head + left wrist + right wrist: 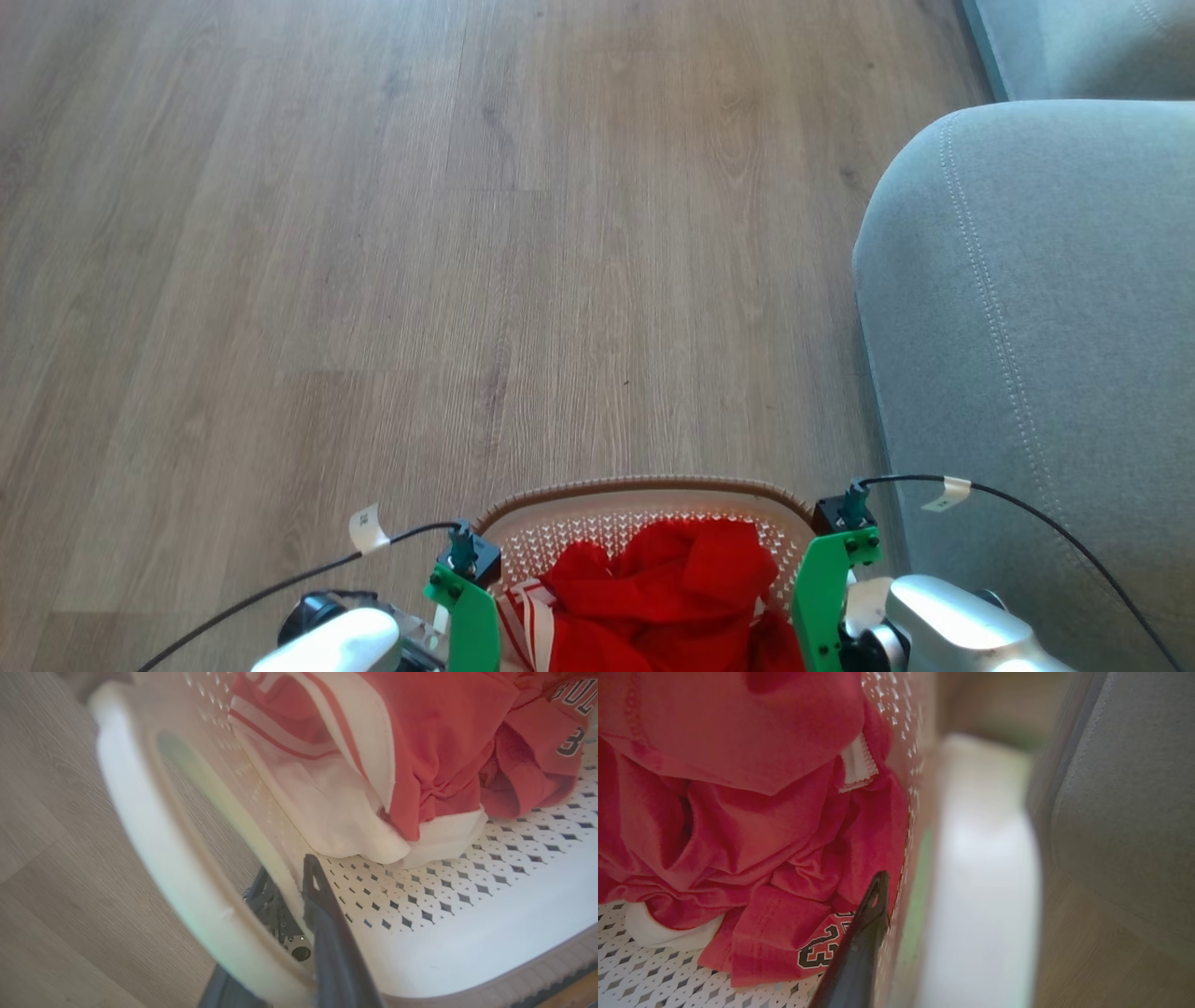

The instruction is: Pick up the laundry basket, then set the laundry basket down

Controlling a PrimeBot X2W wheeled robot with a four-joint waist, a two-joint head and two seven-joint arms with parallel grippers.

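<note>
1. Wood-plank floor (373,280) spreads out ahead of you, with a grey sofa (1027,327) bulking at your right
2. The laundry basket (644,490) shows low and centred in your head view, just beside the sofa; you cannot tell whether it is raised or grounded
3. Red-and-white clothing (672,579) is heaped inside it
4. Your left gripper (287,877) is clamped on the basket's side wall, one finger inside and one outside
5. Your right gripper (889,891) shows one finger (871,914) inside the opposite wall; you cannot tell whether it is clamped

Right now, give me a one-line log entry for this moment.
basket: red clothes inside, beside sofa | left gripper: shut on basket wall | right gripper: one finger inside wall, grip unclear
</note>
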